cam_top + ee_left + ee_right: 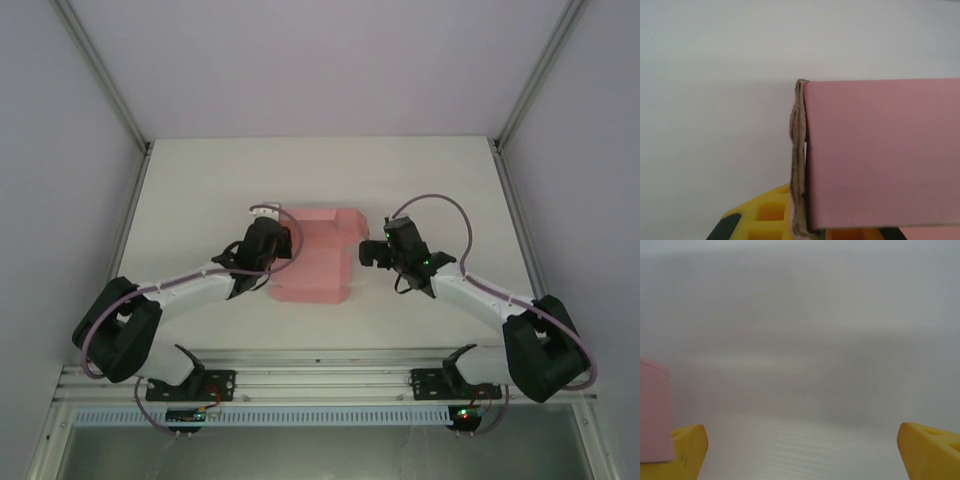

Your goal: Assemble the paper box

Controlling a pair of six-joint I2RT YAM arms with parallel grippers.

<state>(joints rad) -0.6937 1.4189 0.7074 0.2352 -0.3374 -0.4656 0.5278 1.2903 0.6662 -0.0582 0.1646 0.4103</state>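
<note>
L tool (284, 241) at paper box (318, 262) L edge.

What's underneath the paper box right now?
The paper box rests on the white table; the surface beneath is covered. In the left wrist view, a yellow finger shows below its card.

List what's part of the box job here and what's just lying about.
Part of the job:
- paper box
- left gripper, at the box's left edge
- right gripper, open, beside its right side

Just there:
- table
- metal rail at the near edge
</note>
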